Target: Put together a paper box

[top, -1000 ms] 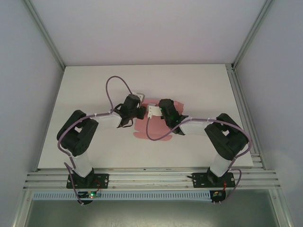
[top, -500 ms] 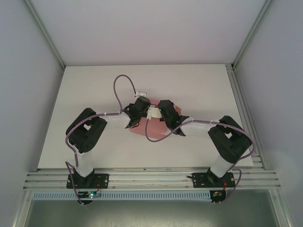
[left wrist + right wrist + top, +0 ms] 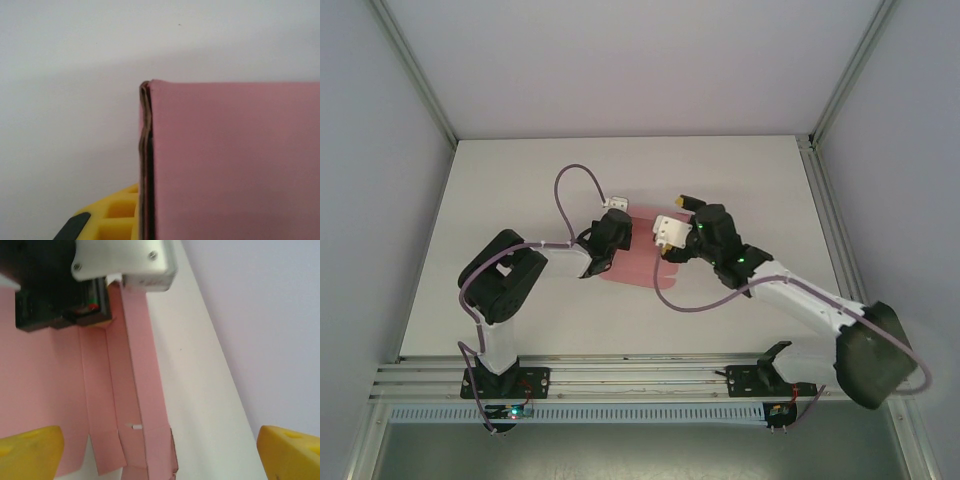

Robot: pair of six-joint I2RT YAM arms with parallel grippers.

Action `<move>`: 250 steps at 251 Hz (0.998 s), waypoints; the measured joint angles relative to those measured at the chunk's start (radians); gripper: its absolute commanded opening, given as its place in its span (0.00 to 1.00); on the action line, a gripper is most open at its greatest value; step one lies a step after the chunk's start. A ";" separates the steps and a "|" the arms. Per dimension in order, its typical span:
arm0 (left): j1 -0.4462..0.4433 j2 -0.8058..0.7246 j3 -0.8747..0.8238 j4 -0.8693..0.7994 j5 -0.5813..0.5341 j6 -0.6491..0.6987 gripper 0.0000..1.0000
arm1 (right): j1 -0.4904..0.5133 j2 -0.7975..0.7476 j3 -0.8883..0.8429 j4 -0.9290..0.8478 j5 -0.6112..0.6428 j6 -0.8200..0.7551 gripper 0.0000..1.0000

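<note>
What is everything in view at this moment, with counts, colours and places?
paper box: 1, pink, mid-table, partly folded, between the two end effectors
table: 1, white, inside pale walls
rail frame: 1, silver, along the table's near edge
cables: 2, purple, one looping along each arm
left end effector: 1, black with a yellow finger, at the box's left edge
right end effector: 1, yellow fingertips, open, by the box's right side

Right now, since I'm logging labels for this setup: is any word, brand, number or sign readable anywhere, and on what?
There is no readable text anywhere.
paper box: plain pink card, no print.
circuit board at the left arm's base: lit spots; any marking is too small to read.
</note>
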 measured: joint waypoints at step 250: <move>0.002 -0.356 -0.250 0.177 0.379 0.059 0.00 | -0.200 -0.217 0.214 -0.439 -0.176 0.658 0.98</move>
